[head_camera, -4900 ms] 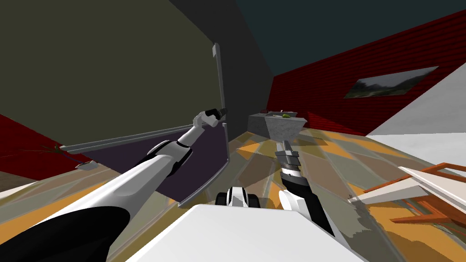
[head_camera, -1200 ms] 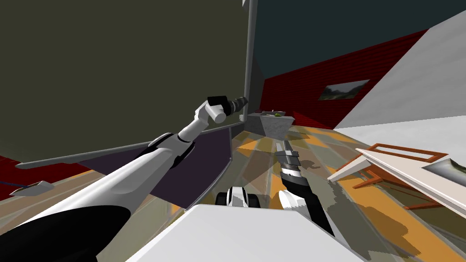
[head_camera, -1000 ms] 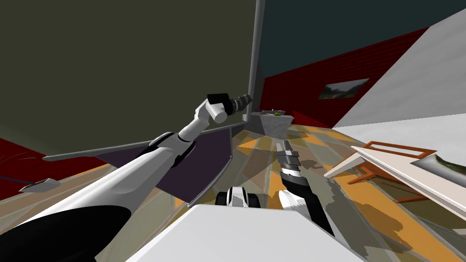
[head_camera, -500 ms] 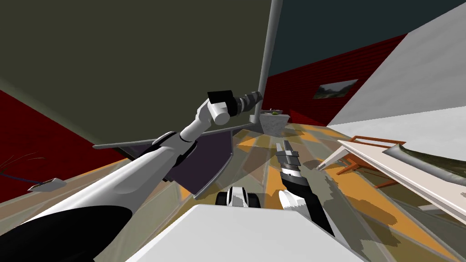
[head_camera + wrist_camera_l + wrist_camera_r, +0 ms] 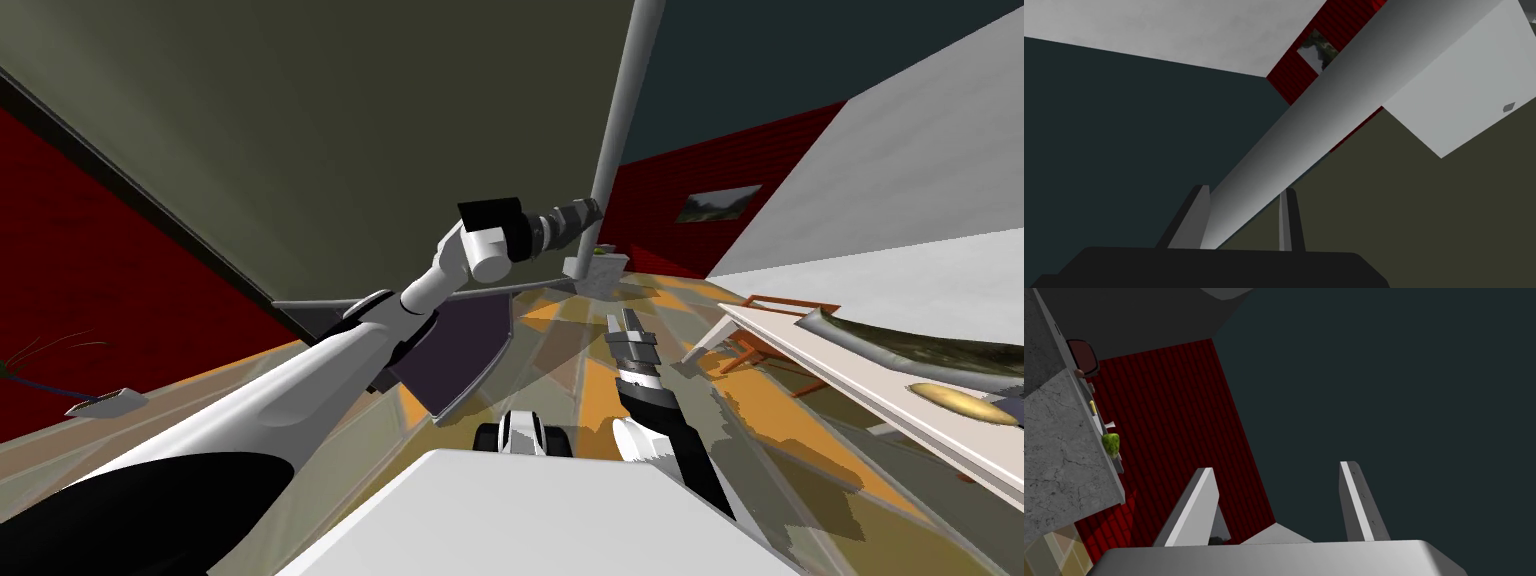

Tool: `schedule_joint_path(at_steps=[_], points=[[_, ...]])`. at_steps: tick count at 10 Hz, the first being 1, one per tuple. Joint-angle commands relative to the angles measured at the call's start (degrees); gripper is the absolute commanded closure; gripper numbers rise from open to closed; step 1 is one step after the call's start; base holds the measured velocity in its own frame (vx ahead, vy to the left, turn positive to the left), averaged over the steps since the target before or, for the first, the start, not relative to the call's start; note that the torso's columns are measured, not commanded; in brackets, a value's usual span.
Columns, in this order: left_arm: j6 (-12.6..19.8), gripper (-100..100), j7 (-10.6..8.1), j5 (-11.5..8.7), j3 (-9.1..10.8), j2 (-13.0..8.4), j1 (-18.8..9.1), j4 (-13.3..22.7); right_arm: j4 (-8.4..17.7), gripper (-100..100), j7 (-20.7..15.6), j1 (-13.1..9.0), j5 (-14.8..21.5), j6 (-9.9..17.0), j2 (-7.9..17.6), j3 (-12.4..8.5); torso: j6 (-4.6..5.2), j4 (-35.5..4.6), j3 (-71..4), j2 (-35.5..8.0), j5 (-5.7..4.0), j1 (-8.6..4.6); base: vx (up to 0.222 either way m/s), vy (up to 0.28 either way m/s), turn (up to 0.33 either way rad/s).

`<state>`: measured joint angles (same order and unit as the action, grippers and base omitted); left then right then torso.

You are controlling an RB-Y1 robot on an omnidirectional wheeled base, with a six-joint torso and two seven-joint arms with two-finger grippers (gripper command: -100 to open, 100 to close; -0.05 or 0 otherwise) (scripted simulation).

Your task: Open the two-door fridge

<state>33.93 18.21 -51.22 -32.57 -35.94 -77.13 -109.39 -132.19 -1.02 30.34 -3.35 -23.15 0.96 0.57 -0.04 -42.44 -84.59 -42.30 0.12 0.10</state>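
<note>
The olive door [image 5: 330,130] walls off the left side, its handle [image 5: 622,110] clamped in the left gripper [image 5: 1243,189]. Low down, the purple door [image 5: 455,340] juts out. The right gripper [image 5: 622,318], fingers spread, has floor [image 5: 560,370] all around it; a table [image 5: 850,360] crowds the far right.

Dark red walls [image 5: 90,260] at left and centre-right, a framed picture [image 5: 718,203] on the latter; white wall [image 5: 900,130] upper right; orange-and-olive patchwork floor [image 5: 570,370] below; grey stone bench [image 5: 597,272] mid-frame.
</note>
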Motion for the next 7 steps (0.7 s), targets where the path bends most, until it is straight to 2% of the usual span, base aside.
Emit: schedule_joint_path(at_steps=[1,7], points=[[-0.5,100,-0.55,-1.6,-0.05,0.8,-0.6,-2.5,0.0,0,0.0,0.0,0.0,0.0,0.0,0.0,0.11,-0.1,0.2,-0.4,-0.03,0.11,-0.149,0.119,-0.049],[-1.8,100,-1.92,-5.6,-0.18,2.7,-2.3,-8.6,0.0,0,0.0,0.0,0.0,0.0,0.0,0.0,0.06,-0.1,0.1,-0.2,0.12,0.42,-0.141,0.094,-0.035]])
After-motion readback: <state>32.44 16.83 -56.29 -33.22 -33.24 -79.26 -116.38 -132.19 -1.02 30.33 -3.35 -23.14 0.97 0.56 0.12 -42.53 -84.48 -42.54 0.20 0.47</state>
